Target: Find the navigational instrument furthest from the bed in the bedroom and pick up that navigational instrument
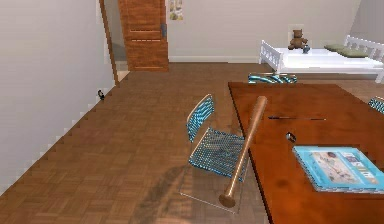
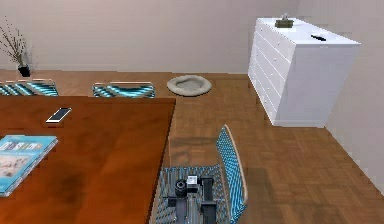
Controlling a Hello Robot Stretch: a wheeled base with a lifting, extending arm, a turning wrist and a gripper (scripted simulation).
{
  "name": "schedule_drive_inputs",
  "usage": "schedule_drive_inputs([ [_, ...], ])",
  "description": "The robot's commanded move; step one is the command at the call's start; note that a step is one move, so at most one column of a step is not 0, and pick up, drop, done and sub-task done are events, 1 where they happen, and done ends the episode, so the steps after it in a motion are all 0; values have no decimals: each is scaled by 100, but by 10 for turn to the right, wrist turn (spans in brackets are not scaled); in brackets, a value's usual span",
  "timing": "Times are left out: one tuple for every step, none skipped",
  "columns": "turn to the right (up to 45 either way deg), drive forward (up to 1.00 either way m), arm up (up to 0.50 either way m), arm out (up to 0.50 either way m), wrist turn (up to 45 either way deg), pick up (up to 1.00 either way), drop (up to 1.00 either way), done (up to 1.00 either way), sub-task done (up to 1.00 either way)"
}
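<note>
A white bed (image 1: 320, 60) stands at the far right of the forward view, with a brown teddy bear (image 1: 298, 40) sitting on it. In the arm side view a white dresser (image 2: 295, 75) stands against the right-hand wall. On its top lie a small greenish object (image 2: 285, 20) and a small dark flat object (image 2: 318, 38), both too small to identify. The arm rises from the bottom edge, and my gripper (image 2: 190, 190) sits low over a blue striped chair (image 2: 225, 175). I cannot tell whether it holds anything.
A brown wooden table (image 1: 330, 125) carries a blue book (image 1: 340, 168), and a baseball bat (image 1: 248, 145) leans on its edge. A phone (image 2: 58, 115) lies on the table. A round pet bed (image 2: 190, 85) and a potted plant (image 2: 18, 50) are by the far wall. A wooden door (image 1: 145, 35) is ahead across bare floor.
</note>
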Motion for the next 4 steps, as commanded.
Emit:
schedule_drive_inputs([
  [0,0,0,0,450,0,0,0,0],
  [0,0,0,0,450,0,0,0,0],
  [0,0,0,0,450,0,0,0,0],
  [0,0,10,0,0,0,0,0,0],
])
